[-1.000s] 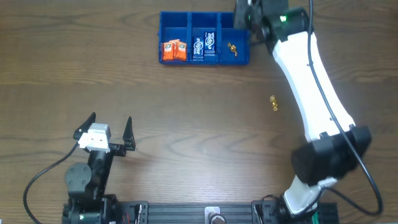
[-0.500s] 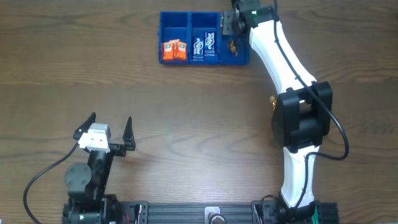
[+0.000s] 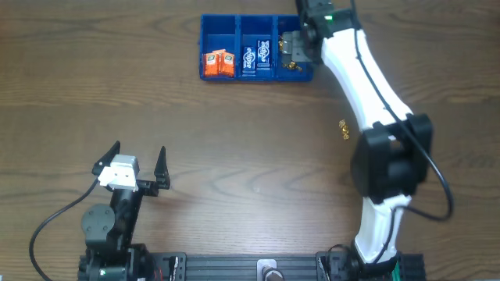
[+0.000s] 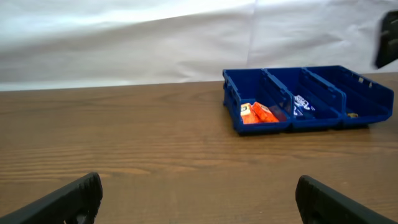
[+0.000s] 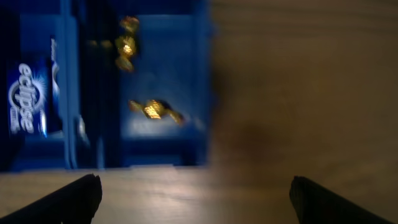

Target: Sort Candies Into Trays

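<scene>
Moved in from the blue tray's [image 3: 258, 78] far corner, the right pincer [image 5: 193, 193] hangs spread and empty over its right compartment, where gold candies [image 5: 152, 109] lie. Another gold candy [image 3: 344, 129] sits on the surface [image 3: 234, 156], well apart. Blue packets [image 3: 258, 56] with white lettering lie in the middle compartment, orange packets [image 3: 219, 64] in the left. The left pincer [image 3: 139, 160] gapes wide.

A brown, wood-grained tabletop [image 3: 234, 140] is spread across the whole top view. In the left wrist view, a white sheet [image 4: 124, 43] is seen behind its far edge, marked by faint folds.
</scene>
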Controlling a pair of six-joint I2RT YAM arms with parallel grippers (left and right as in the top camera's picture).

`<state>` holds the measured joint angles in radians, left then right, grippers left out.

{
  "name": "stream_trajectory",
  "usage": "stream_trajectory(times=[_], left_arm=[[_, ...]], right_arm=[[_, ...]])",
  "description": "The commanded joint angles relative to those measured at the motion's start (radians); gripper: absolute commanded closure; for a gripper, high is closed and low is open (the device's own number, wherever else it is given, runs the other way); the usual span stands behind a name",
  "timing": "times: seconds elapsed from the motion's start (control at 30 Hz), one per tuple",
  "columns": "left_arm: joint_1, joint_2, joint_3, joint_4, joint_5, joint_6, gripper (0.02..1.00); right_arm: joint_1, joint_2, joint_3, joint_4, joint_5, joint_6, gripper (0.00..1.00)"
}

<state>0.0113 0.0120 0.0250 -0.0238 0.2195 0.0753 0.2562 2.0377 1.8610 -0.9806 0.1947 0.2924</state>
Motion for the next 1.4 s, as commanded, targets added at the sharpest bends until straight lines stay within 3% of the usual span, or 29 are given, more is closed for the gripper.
stream_trajectory(times=[0.03,0.23,0.37,0.5,1.03,1.4], left_arm=[[0.003,-0.002,-0.020,-0.032,0.014,-0.008,0.020],[0.003,-0.002,-0.020,-0.032,0.014,-0.008,0.020],[0.003,-0.002,-0.020,-0.032,0.014,-0.008,0.020],[0.003,-0.002,-0.020,-0.032,0.014,-0.008,0.020],[0.003,-0.002,-0.020,-0.032,0.014,-0.008,0.020],[0.003,-0.002,-0.020,-0.032,0.014,-0.008,0.023]], right_arm=[[-0.036,-0.199,-0.198,-0.014,0.033,-0.032,0.001],[-0.105,-0.277,-0.459,0.016,0.015,-0.037,0.001],[-0.144,-0.268,-0.583,0.076,-0.079,-0.087,0.001],[-0.179,-0.264,-0.657,0.123,-0.112,-0.095,0.005],[-0.202,-0.126,-0.666,0.159,-0.208,-0.171,0.121],[-0.246,-0.126,-0.666,0.142,-0.208,-0.189,0.213]])
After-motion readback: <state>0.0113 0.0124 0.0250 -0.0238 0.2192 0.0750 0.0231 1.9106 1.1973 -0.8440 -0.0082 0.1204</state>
